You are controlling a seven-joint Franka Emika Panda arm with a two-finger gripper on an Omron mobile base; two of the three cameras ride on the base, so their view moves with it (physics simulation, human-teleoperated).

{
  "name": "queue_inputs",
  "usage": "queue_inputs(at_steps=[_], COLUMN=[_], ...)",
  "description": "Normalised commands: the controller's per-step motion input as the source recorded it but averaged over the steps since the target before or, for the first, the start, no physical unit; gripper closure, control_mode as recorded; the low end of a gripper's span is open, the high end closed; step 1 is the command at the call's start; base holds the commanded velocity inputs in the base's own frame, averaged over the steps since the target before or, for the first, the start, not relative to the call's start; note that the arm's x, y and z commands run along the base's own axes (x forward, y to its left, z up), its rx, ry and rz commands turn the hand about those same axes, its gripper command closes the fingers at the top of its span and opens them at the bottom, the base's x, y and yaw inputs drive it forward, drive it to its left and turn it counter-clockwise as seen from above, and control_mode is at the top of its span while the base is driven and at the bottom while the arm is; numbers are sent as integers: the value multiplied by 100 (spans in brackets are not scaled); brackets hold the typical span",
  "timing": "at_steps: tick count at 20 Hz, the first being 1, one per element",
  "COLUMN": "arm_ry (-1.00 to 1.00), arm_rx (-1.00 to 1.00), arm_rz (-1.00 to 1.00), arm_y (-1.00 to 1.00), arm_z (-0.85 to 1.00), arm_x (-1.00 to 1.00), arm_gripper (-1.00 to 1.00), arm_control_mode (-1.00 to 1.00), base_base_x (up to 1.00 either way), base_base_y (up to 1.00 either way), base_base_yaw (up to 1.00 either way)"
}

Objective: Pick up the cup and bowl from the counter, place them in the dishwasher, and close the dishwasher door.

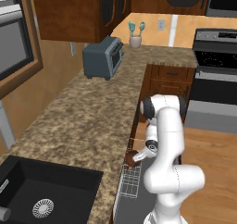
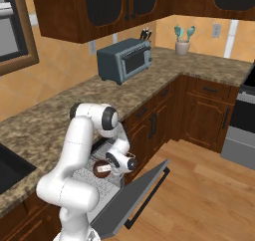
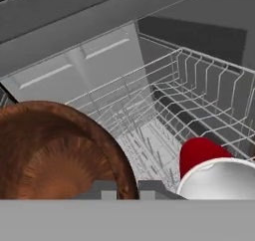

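My gripper (image 3: 127, 189) is shut on the rim of the dark brown bowl (image 3: 55, 155), which hangs just above the dishwasher's white wire rack (image 3: 164, 95). From the base views, the bowl (image 1: 134, 158) (image 2: 102, 169) sits at the gripper (image 1: 140, 155) (image 2: 113, 166), low beside the granite counter (image 1: 92, 112) (image 2: 45, 120). The red cup (image 3: 199, 153), with its white inside facing the camera, lies on its side inside the rack to the bowl's right. The dark dishwasher door (image 2: 134, 197) is open and slopes down toward the floor.
A blue-grey toaster oven (image 1: 102, 57) (image 2: 124, 60) and a beige utensil holder (image 1: 135, 40) (image 2: 183, 47) stand farther along the counter. The black sink (image 1: 41, 190) is near left. The steel range (image 1: 215, 56) is at the far right, beyond the wooden floor (image 2: 199, 185).
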Motion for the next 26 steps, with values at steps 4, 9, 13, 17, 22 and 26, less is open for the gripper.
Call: queue_inputs(at_steps=[4, 9, 13, 17, 22, 26], arm_ry=[-2, 0, 0, 0, -1, -17], arm_rx=[0, -3, -5, -5, 0, 0], arm_rz=[1, 0, 0, 0, 0, 0], arm_y=[15, 0, 0, -3, 0, 0], arm_z=[-48, -60, -65, -66, 3, 31], arm_x=[37, 28, 16, 1, -11, -31], arm_gripper=[100, 100, 100, -100, -100, -100], arm_control_mode=[-100, -100, -100, -100, -100, -100], base_base_x=[0, 0, 0, 0, 0, 0], base_base_y=[0, 0, 0, 0, 0, 0], base_base_yaw=[0, 0, 0, 0, 0, 0])
